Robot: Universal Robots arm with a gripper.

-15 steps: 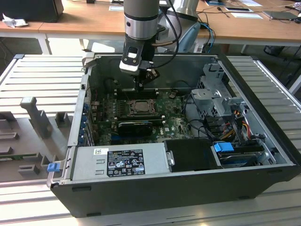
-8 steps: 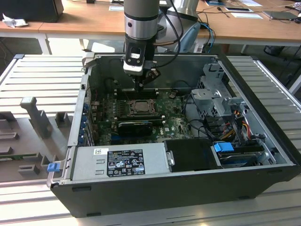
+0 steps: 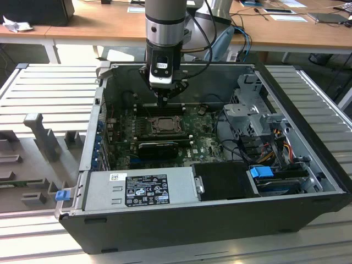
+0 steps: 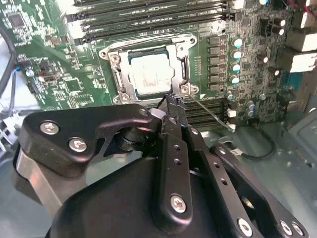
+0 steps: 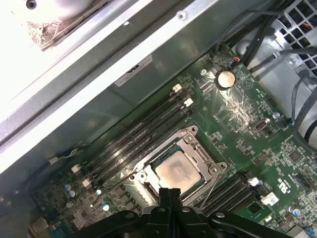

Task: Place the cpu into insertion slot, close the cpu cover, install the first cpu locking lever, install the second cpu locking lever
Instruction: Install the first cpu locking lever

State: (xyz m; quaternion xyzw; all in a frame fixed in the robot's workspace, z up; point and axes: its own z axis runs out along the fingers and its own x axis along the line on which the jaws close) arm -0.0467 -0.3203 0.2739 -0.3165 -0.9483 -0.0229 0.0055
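Currently, gripper (image 4: 173, 100) fingers are pressed together with nothing held, tips at a corner of the cover (image 4: 120, 74), beside a thin lever (image 4: 210, 113). The cover lies flat around the cpu (image 4: 148, 74), which is seated in its socket. In the exterior view the gripper stands at twelve o'clock of the socket, inside the open computer case (image 3: 220, 220).

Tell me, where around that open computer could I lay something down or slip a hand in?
Bare ribbed table flanks the case on the exterior view's left, beyond the grey fixture blocks, and on that view's right. Inside is crowded: the gripper hangs by the cpu, cables and a drive cage beside it.
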